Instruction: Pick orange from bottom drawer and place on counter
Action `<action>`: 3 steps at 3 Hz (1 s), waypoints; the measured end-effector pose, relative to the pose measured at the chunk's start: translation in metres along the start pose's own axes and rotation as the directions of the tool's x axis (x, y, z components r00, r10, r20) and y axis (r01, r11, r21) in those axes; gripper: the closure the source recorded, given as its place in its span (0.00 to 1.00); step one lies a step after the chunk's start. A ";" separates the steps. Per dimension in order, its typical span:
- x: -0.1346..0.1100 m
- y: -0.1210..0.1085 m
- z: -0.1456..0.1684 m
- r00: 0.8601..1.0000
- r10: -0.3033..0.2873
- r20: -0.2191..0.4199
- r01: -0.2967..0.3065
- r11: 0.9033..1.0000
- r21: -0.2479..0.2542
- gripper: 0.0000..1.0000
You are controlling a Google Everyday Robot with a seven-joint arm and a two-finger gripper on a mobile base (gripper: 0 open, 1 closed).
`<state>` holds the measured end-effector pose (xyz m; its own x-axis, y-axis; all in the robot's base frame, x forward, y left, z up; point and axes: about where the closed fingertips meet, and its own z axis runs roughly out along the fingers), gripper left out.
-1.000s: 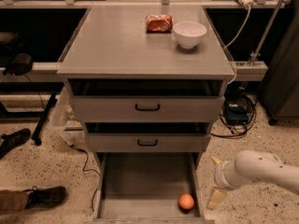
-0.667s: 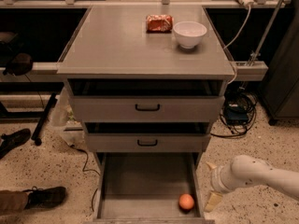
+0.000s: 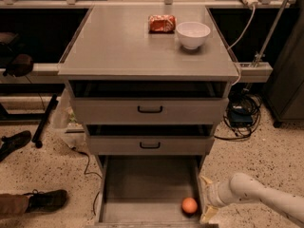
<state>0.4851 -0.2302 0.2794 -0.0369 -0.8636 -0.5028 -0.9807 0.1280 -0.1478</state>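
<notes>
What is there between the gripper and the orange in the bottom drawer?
In the camera view, only the right side wall of the bottom drawer lies between the gripper and the orange. The gripper is just outside that wall.

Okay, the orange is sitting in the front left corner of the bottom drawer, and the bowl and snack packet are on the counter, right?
Not quite. The camera view shows the orange in the front right corner of the bottom drawer, with the gripper just outside its right wall. The rest holds.
</notes>
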 end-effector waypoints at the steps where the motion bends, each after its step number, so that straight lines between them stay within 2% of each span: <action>1: -0.002 0.002 -0.001 1.000 0.007 -0.012 -0.007 1.000 0.005 0.00; 2: 0.007 -0.005 0.017 1.000 -0.019 -0.022 0.019 1.000 0.014 0.00; 3: 0.017 -0.018 0.052 0.998 -0.066 -0.010 0.066 0.998 0.000 0.00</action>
<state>0.5120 -0.2224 0.2292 0.0262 -0.8751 -0.4833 -0.9809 0.0706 -0.1810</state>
